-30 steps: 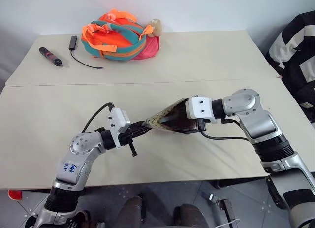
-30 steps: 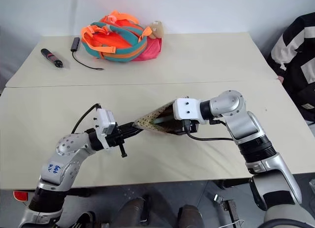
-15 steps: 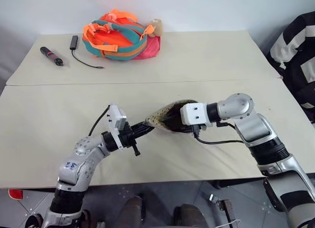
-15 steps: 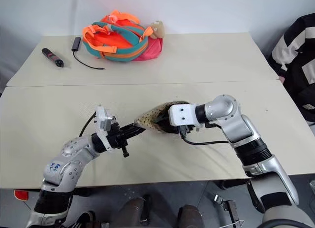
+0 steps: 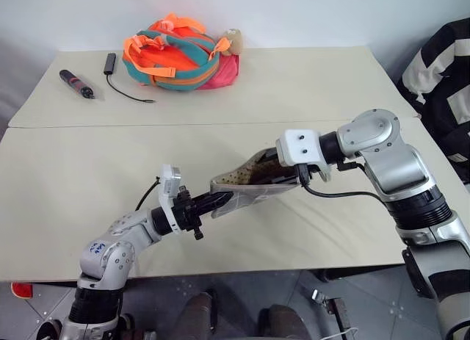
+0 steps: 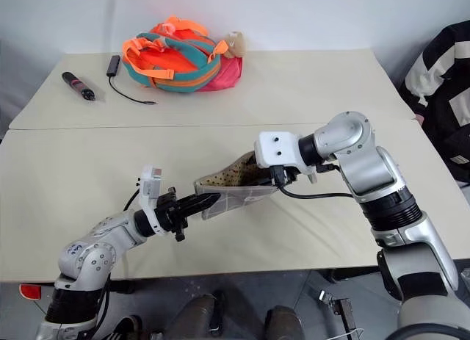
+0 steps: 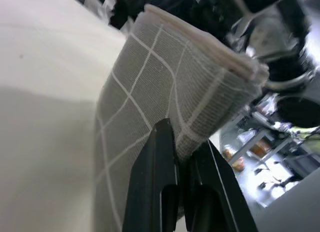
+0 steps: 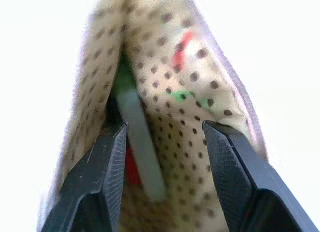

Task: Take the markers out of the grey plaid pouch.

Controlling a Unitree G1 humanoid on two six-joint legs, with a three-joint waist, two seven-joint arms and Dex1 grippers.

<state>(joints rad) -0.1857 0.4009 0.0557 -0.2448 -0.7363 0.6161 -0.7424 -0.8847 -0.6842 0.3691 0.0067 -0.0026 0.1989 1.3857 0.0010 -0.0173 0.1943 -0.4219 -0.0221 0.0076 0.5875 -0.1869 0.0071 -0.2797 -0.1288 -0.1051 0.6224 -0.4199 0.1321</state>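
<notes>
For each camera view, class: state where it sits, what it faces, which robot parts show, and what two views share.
Head views: look down on table; left arm holds up grey plaid pouch.
Left wrist view: left gripper shut on pouch's outer fabric.
Right wrist view: right gripper open inside pouch's dotted lining, markers between.
Shared: both wrist views show the pouch.

Beige table [image 5: 88,171], backpack [image 5: 180,52], black stick [image 5: 76,84] and small cabled device [image 5: 109,63] at its far edge.

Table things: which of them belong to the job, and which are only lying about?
Job: grey plaid pouch, markers inside it, left claw holding the pouch, right claw at its mouth.
Lying about: backpack, thick black stick, black cable.
</notes>
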